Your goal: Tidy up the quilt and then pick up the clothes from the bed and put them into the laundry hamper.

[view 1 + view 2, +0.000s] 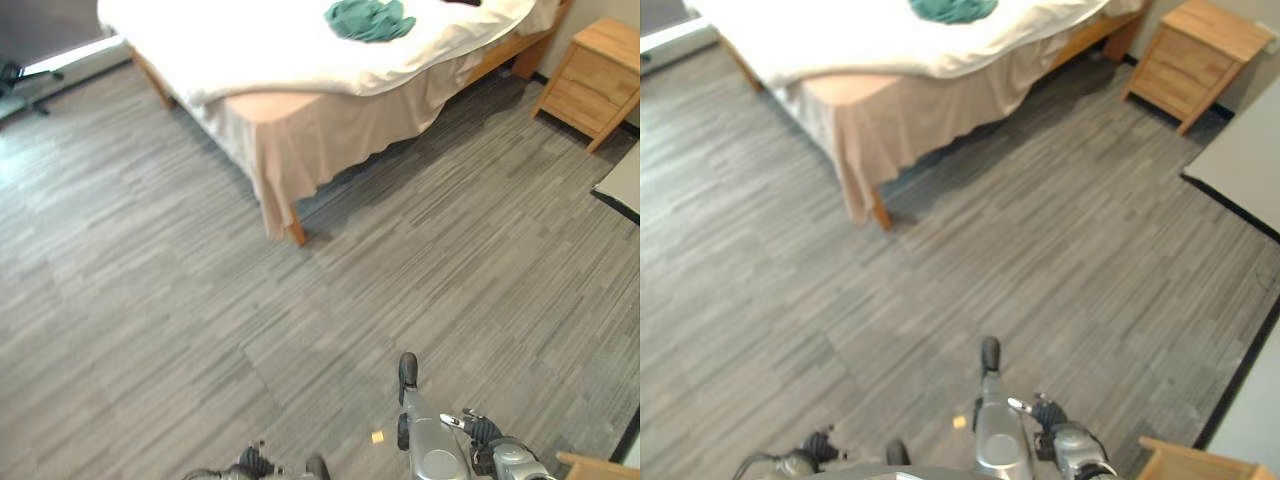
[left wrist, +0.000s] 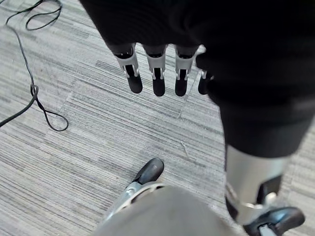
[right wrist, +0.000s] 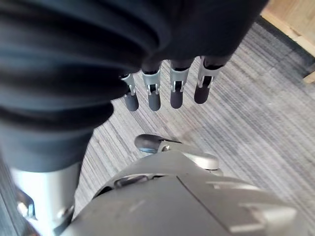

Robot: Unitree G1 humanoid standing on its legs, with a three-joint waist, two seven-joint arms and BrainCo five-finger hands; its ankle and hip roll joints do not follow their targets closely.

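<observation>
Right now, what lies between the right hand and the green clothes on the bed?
In the left eye view, bare grey floor runs from the right hand to the bed; then white quilt up to the green clothes.

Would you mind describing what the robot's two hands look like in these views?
Both look alike. The left hand has a dark ribbed cover over its back and wrist, from which a row of silver fingers with rounded dark tips emerges. The right hand has the same dark ribbed cover and silver, dark-tipped fingers. No markings are visible on either hand.
</observation>
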